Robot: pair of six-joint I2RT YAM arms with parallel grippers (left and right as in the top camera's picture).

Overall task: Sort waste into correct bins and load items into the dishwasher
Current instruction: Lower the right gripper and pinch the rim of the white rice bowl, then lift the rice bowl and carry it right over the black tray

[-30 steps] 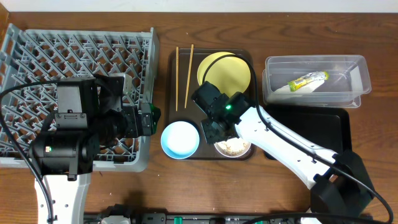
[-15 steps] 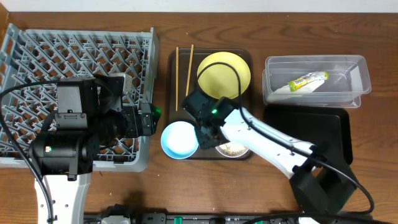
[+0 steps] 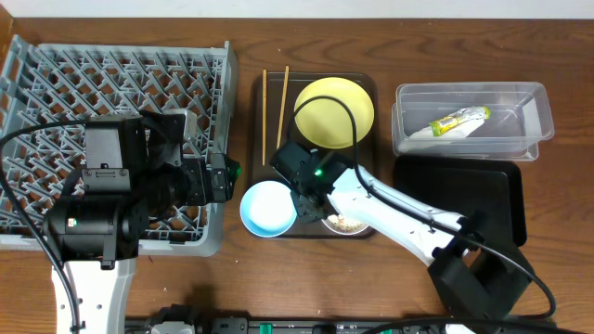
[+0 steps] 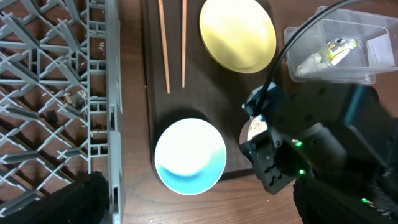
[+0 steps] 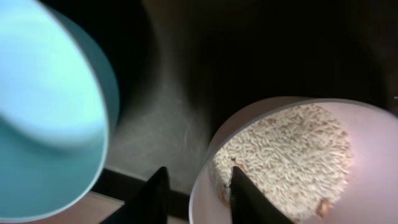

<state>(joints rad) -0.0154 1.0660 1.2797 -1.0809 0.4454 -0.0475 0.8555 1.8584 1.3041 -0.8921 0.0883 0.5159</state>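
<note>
Right gripper (image 5: 196,186) straddles the rim of the white bowl (image 5: 367,186) – one finger outside the wall, the other inside over the pale rice-like crumbs (image 5: 280,149). The jaws stand a little apart with the rim between them; whether the pads actually pinch it cannot be told. That bowl sits at the near right corner of the dark-brown serving tray (image 4: 205,93). The light-blue bowl (image 3: 269,207) is at the tray's near left corner, the yellow plate (image 3: 334,112) at its far right, and the two chopsticks (image 3: 275,111) lie along its far left. Right of the tray, the clear tub (image 3: 529,102) holds the green-and-yellow wrapper (image 3: 459,120), with the black tray (image 3: 501,195) in front of it. Left of the serving tray stands the dish rack (image 3: 111,83) – the left gripper (image 3: 221,176) hovers over its near right edge, jaws spread wide and holding nothing.
</note>
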